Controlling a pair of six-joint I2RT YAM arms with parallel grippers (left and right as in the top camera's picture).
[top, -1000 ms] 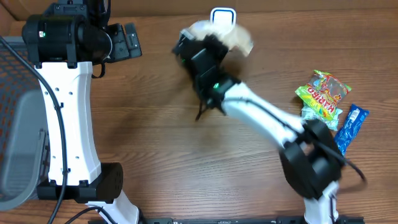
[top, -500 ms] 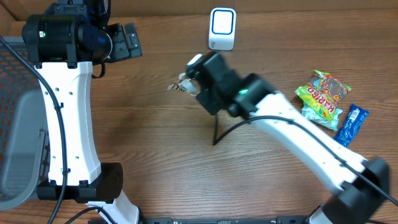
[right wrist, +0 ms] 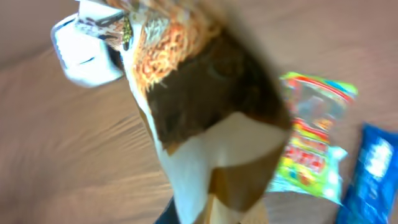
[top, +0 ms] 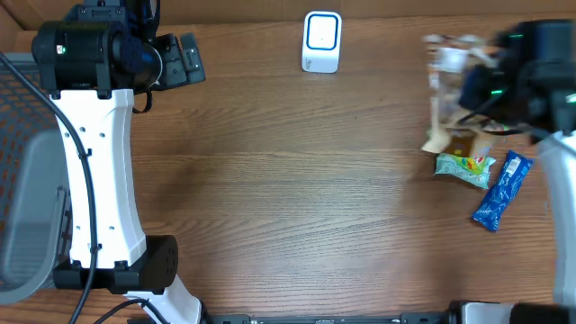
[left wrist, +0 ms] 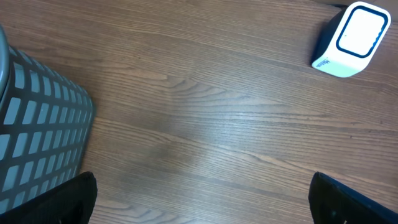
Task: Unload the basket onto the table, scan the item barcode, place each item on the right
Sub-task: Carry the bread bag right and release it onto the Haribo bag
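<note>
The item is a brown, orange and white snack packet [top: 444,94], blurred with motion, hanging at the right side of the table over the other snacks. My right gripper [top: 475,88] is shut on it. In the right wrist view the packet [right wrist: 205,124] fills the middle and hides the fingers of that gripper [right wrist: 211,214]. The white scanner with a blue-rimmed window [top: 321,40] stands at the back centre, and shows as the scanner [left wrist: 351,38] and, blurred, the scanner [right wrist: 84,53]. My left gripper [top: 184,61] stays open over bare wood at the back left, its fingertips [left wrist: 74,199] wide apart.
A green candy bag [top: 465,165] and a blue bar [top: 504,189] lie on the table at the right, under the held packet. A grey mesh basket [top: 27,207] sits off the left edge, near the left arm's white column [top: 94,180].
The right arm has swung the packet from in front of the scanner at the back centre across to the right, above the candy. The left arm has not moved.
</note>
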